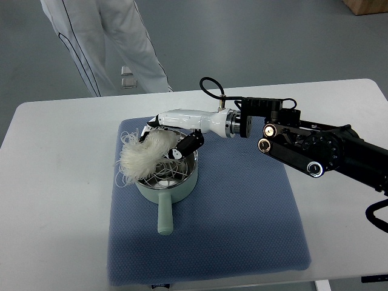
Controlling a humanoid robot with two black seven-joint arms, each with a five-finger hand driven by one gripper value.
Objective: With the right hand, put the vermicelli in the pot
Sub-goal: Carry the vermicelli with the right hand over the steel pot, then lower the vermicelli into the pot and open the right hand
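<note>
A pale green pot [176, 189] with a short handle [164, 216] pointing toward me stands on a blue mat [242, 218]. A white bundle of vermicelli [140, 156] lies over the pot's left rim, partly inside and partly hanging out. My right hand [165, 130], white with black fingers, reaches in from the right and hovers over the pot's far rim. Its fingers [189, 144] are curled around the top of the vermicelli. The left hand is out of view.
The mat lies on a white table [54, 182]. A person in white trousers [115, 42] stands beyond the table's far edge. My right forearm [315, 148], black with cables, spans the table's right side.
</note>
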